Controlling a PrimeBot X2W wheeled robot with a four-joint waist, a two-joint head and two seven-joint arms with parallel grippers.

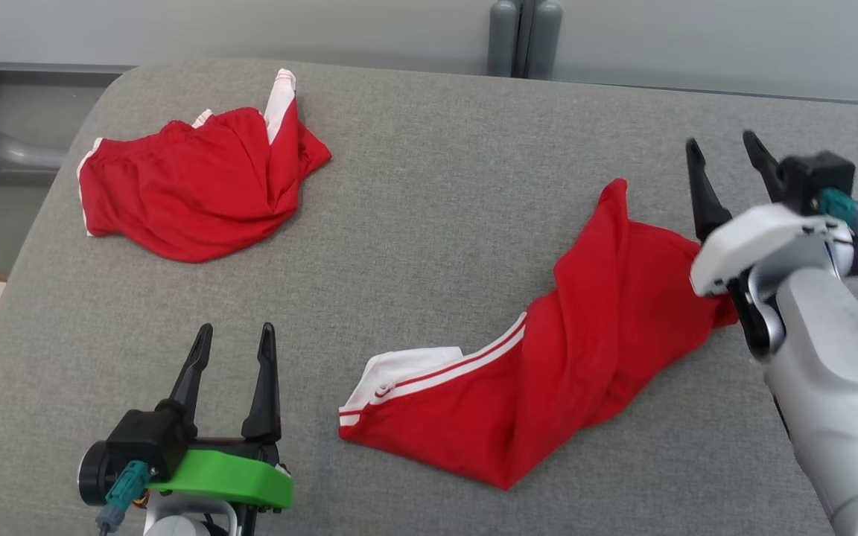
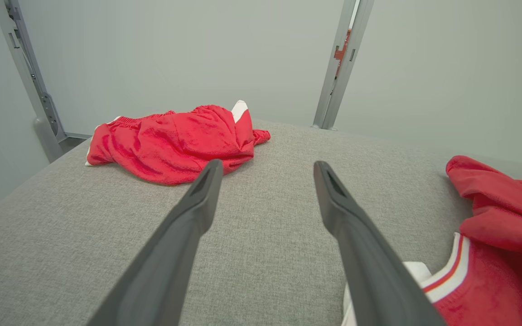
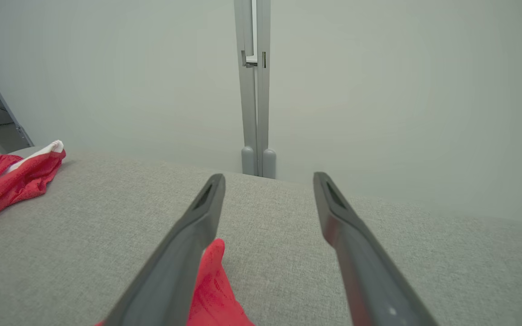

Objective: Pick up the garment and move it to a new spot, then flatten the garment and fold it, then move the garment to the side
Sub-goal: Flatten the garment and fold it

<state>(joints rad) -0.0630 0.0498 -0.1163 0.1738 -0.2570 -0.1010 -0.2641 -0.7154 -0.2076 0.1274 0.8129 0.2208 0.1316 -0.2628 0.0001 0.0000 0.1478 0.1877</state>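
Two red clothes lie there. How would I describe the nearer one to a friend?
On the grey table, look near right, beside the right gripper. That garment stretches out as a long twisted strip with white side stripes, unlike the bunched red heap at far left.

Even, soft light, faint shadows, no glare; wrist views bow outward toward their edges.

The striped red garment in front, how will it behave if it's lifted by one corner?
Probably floppy: the striped red garment lies twisted in soft folds, so it would likely drape. It looks thin, so probably light. On the grey fabric surface it may drag and bunch rather than slide.
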